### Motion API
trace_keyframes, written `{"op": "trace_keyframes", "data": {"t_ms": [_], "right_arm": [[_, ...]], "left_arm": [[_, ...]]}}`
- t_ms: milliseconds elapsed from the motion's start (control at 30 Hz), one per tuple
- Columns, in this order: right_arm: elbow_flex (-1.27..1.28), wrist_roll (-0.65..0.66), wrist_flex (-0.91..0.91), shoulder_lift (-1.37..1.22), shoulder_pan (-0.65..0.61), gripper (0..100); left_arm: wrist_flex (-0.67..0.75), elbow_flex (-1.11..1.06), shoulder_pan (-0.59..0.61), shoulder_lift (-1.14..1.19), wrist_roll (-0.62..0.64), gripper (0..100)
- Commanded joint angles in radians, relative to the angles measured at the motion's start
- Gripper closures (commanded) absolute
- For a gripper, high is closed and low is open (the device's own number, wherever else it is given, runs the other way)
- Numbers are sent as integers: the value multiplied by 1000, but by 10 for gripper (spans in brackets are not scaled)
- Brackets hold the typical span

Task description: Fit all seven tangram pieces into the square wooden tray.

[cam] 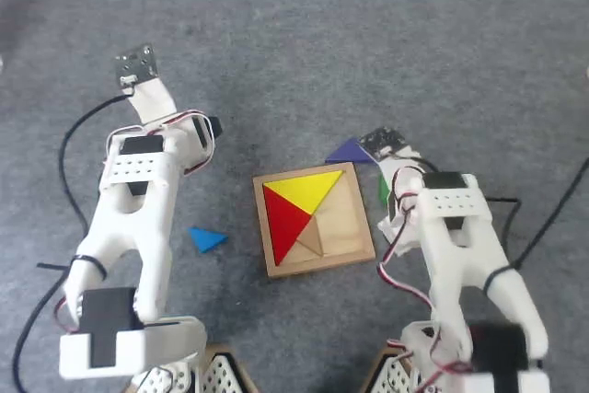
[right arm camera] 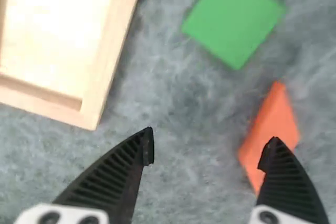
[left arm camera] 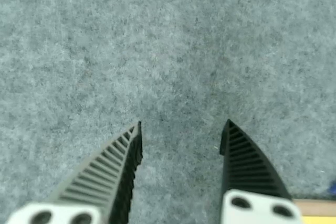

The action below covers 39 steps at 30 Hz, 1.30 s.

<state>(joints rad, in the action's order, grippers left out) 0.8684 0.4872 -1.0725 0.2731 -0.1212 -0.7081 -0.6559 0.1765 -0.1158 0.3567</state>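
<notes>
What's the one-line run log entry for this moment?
tray: yellow triangle, red triangle inside | left gripper: open, empty | right gripper: open, beside orange piece

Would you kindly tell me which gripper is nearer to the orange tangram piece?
Right. The right gripper sits directly at the orange tangram piece, partly overlapping it; the left gripper is over bare grey carpet across the wooden tray.

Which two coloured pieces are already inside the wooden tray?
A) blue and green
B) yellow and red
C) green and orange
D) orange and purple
B: the yellow triangle and the red triangle lie inside the wooden tray, while the blue piece lies outside it.
</notes>
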Motion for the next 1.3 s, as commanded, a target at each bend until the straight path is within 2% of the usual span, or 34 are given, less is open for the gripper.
{"op": "trace_keyframes", "data": {"t_ms": [0,133,300,533,667,1000,1267], "right_arm": [[-29,14,8,-71,61,686],[-95,21,8,-180,153,686],[-187,100,7,-303,280,686],[-261,215,12,-346,400,686],[-269,256,13,-351,426,686],[-269,256,38,-252,438,686],[-293,379,-24,-188,461,686]], "left_arm": [[18,7,9,-46,-11,763],[17,10,9,-48,-11,763],[17,10,9,-48,-11,763],[18,7,9,-46,-11,763],[18,7,9,-46,-11,763],[18,5,9,-46,-11,763],[18,5,9,-46,-11,763]]}}
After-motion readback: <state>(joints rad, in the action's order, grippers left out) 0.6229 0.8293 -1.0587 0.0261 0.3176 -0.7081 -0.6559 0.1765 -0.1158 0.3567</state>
